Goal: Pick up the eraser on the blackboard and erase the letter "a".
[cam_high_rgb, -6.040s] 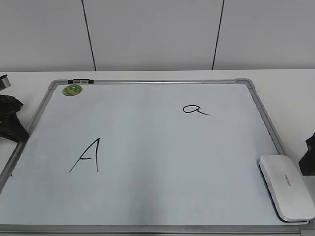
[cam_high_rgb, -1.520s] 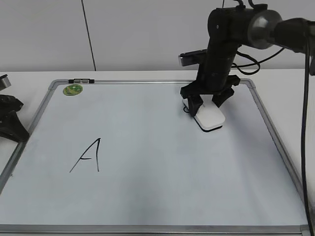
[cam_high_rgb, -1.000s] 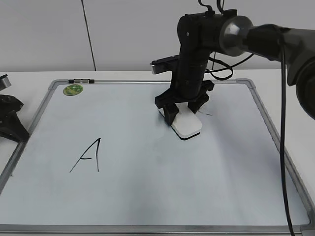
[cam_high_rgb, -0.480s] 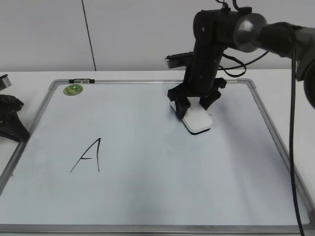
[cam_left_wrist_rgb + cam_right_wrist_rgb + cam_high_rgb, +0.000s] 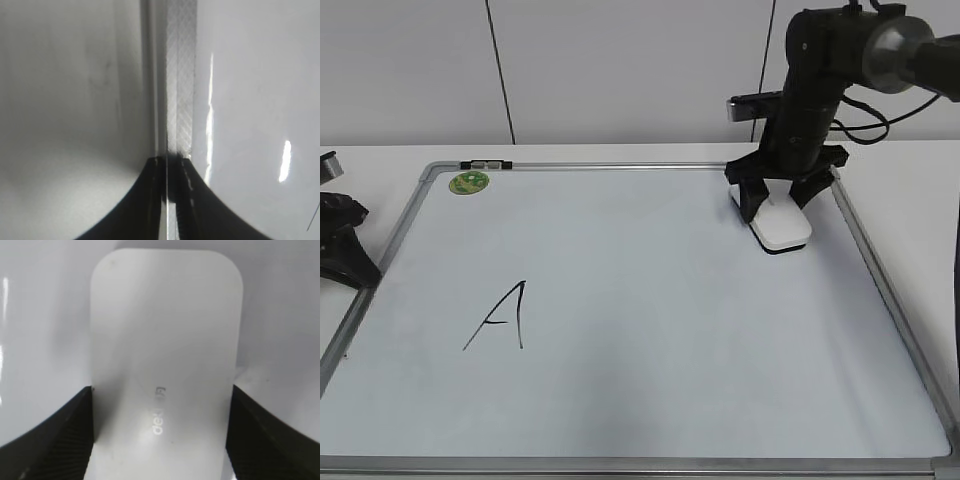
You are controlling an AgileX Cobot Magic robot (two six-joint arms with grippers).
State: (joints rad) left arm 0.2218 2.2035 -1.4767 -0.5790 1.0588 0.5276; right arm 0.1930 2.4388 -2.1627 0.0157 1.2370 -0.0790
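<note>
My right gripper [image 5: 775,205] is shut on the white eraser [image 5: 779,226] and presses it flat on the blackboard [image 5: 650,330] near its far right corner. In the right wrist view the eraser [image 5: 165,355] fills the frame between the two black fingers [image 5: 60,435], with grey lettering on top. No trace of the small letter "a" shows on the board; the spot where it was is bare or hidden by the eraser. My left gripper [image 5: 345,245] rests off the board's left edge, its jaws closed together over the metal frame [image 5: 180,90].
A large capital "A" [image 5: 500,317] is drawn on the board's left half. A round green magnet [image 5: 467,182] and a small marker clip [image 5: 485,163] sit at the far left corner. The white table [image 5: 910,180] surrounds the board.
The right gripper took the eraser from the near right corner, swept it left and back right across the small "a", which no longer shows. The eraser now stands near the far right corner. The left arm stayed still.
</note>
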